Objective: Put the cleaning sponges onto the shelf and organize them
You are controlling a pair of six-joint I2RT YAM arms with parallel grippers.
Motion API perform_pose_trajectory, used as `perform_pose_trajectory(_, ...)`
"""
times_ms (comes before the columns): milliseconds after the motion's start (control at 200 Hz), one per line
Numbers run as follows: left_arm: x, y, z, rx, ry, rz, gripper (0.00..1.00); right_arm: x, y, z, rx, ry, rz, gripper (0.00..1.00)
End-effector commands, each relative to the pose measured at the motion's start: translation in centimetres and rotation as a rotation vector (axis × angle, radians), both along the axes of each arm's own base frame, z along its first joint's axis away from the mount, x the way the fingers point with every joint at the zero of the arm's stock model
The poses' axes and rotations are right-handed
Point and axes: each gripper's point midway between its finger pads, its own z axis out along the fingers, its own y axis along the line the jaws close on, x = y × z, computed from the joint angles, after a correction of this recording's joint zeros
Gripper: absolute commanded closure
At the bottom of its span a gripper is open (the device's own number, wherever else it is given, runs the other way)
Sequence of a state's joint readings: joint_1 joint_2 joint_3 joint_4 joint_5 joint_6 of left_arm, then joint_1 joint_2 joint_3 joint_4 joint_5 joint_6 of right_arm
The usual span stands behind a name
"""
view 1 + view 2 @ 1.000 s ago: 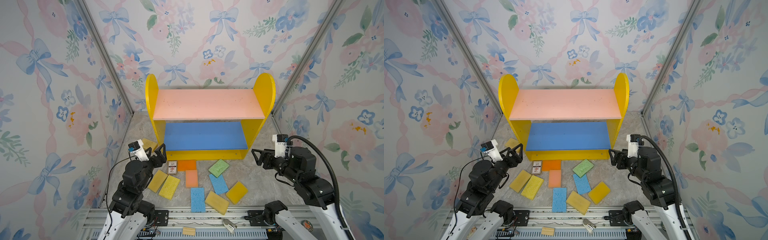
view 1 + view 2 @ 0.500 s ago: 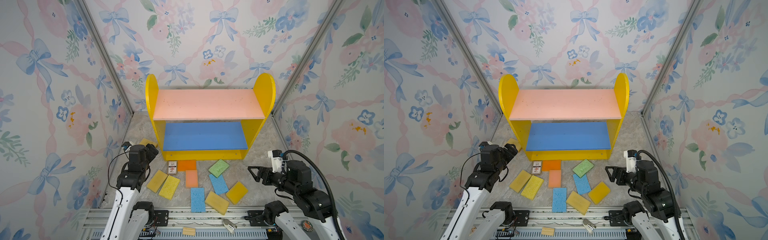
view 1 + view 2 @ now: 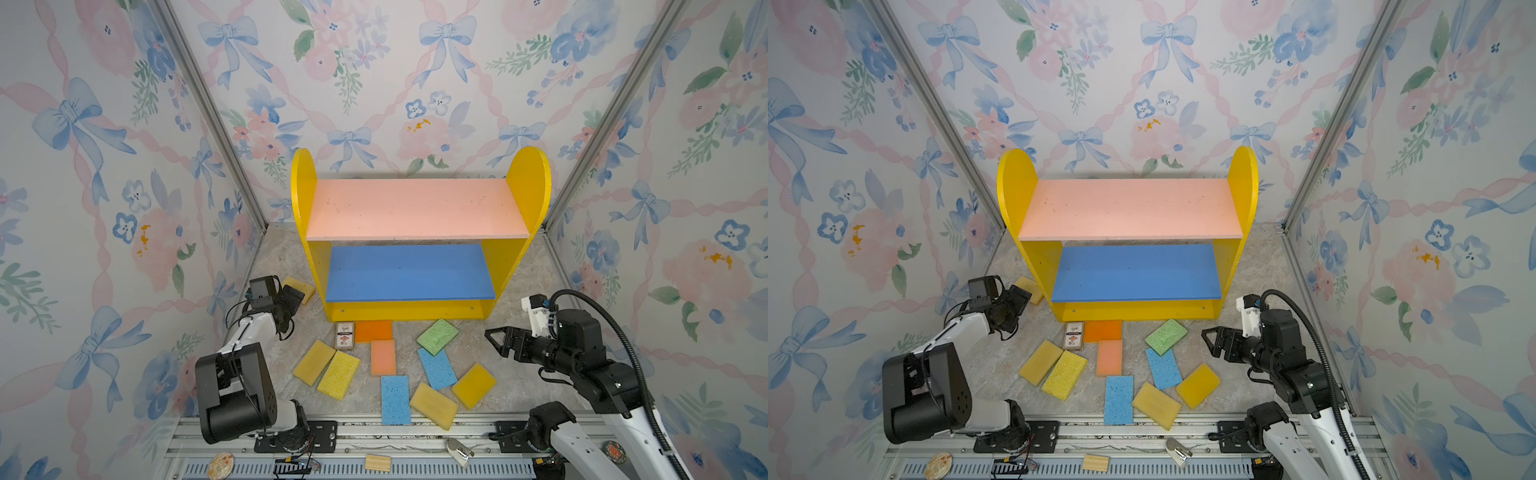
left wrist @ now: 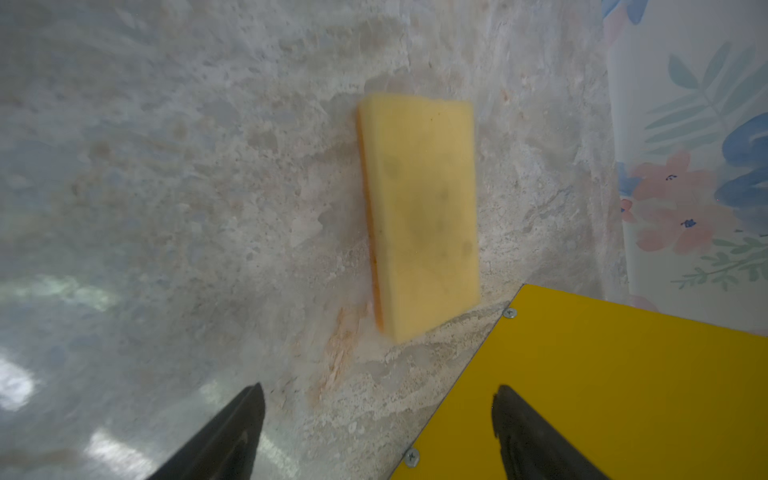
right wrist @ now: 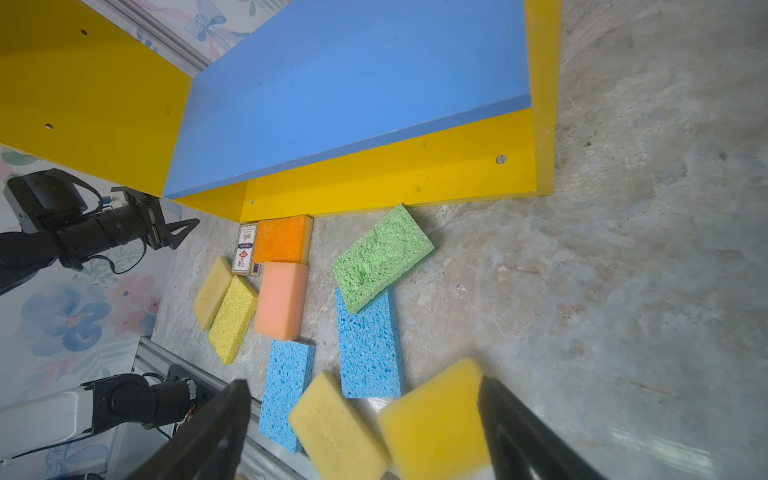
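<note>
Left gripper (image 3: 296, 300), jaws spread and empty, low beside the left side panel of the shelf (image 3: 305, 249). The pale yellow sponge (image 4: 419, 216) lies flat on the floor (image 4: 208, 208) ahead, long axis running away from the jaws, so they would close across its short width; this arm is the nearer. Right gripper (image 3: 495, 341), also open and empty, hovers by the mustard sponge (image 3: 473, 385) in the cluster before the shelf. From above, the left gripper hides part of that pale yellow sponge; contact with the panel cannot be told.
</note>
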State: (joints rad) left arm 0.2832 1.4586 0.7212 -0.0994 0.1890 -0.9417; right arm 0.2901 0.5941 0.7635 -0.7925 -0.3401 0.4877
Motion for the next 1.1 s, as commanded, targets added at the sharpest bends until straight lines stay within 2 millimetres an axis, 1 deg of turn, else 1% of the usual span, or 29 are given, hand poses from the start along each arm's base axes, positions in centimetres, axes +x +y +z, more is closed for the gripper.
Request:
perform_pose_trajectory(0, 3.5, 0.5, 1.8, 0.016, -0.102, -0.049, 0.14, 1.2, 1.2, 0.1, 0.037, -0.010, 0.028, 0.11)
perform_pose_trajectory(165, 5.4, 1.2, -0.1, -0.007, -0.075, -0.044, 0.21, 2.1, 1.3, 0.0, 0.025, -0.011, 0.025, 0.10)
perform_pose_trajectory(250, 6.1, 1.7, -0.9, -0.006, -0.060, -0.038, 0.27, 2.4, 1.4, -0.1, 0.016, -0.009, 0.031, 0.10)
perform_pose_trajectory(350, 6.3, 1.8, -2.2, -0.022, -0.033, -0.024, 0.33, 2.6, 1.2, 0.0, 0.004, -0.017, 0.027, 0.09)
perform_pose_trajectory(435, 6.1, 2.0, -3.1, -0.023, -0.019, 0.003, 0.42, 2.9, 1.2, 0.2, 0.002, -0.026, 0.020, 0.09)
perform_pose_trajectory(495, 6.2, 2.1, -3.6, -0.027, -0.009, 0.012, 0.49, 3.0, 1.2, 0.4, 0.009, -0.035, 0.016, 0.09)
perform_pose_trajectory(545, 6.2, 2.2, -4.0, -0.034, -0.003, 0.013, 0.58, 3.1, 1.2, 0.3, 0.011, -0.035, 0.011, 0.08)
perform_pose_trajectory(580, 6.2, 2.1, -4.2, -0.040, 0.001, 0.011, 0.67, 3.1, 1.2, 0.3, 0.011, -0.036, 0.007, 0.08)
perform_pose_trajectory(615, 6.2, 2.1, -4.2, -0.043, 0.001, 0.011, 0.80, 3.2, 1.2, 0.3, 0.013, -0.037, 0.005, 0.08)
perform_pose_trajectory(650, 6.3, 2.0, -4.0, -0.042, -0.004, 0.007, 0.91, 3.2, 1.2, 0.3, 0.015, -0.036, 0.004, 0.08)
perform_pose_trajectory(680, 6.2, 2.0, -3.8, -0.040, -0.011, 0.005, 0.95, 3.2, 1.2, 0.3, 0.018, -0.035, 0.003, 0.08)
perform_pose_trajectory(750, 6.0, 1.8, -3.2, -0.042, -0.026, -0.009, 0.97, 3.3, 1.3, 0.2, 0.026, -0.037, 0.002, 0.07)
perform_pose_trajectory(820, 5.5, 1.7, -2.4, -0.044, -0.044, -0.013, 0.99, 3.4, 1.5, 0.3, 0.040, -0.041, 0.002, 0.06)
perform_pose_trajectory(900, 4.5, 1.2, -0.6, -0.032, -0.084, -0.028, 1.00, 3.6, 1.8, 0.2, 0.054, -0.034, 0.004, 0.06)
perform_pose_trajectory(995, 2.3, 0.4, 1.6, -0.001, -0.135, -0.038, 1.00, 3.7, 2.6, 0.3, 0.058, -0.029, 0.028, 0.06)
perform_pose_trajectory(1020, 1.7, 0.4, 2.4, 0.012, -0.153, -0.037, 1.00, 3.6, 2.8, 0.3, 0.055, -0.028, 0.034, 0.06)
perform_pose_trajectory(1035, 0.6, 0.1, 1.9, 0.012, -0.138, -0.036, 1.00, 3.6, 3.0, 0.4, 0.054, -0.030, 0.038, 0.05)
perform_pose_trajectory(1095, -1.6, 0.0, 3.1, 0.033, -0.177, -0.019, 1.00, 3.6, 3.6, 0.6, 0.052, -0.033, 0.055, 0.05)
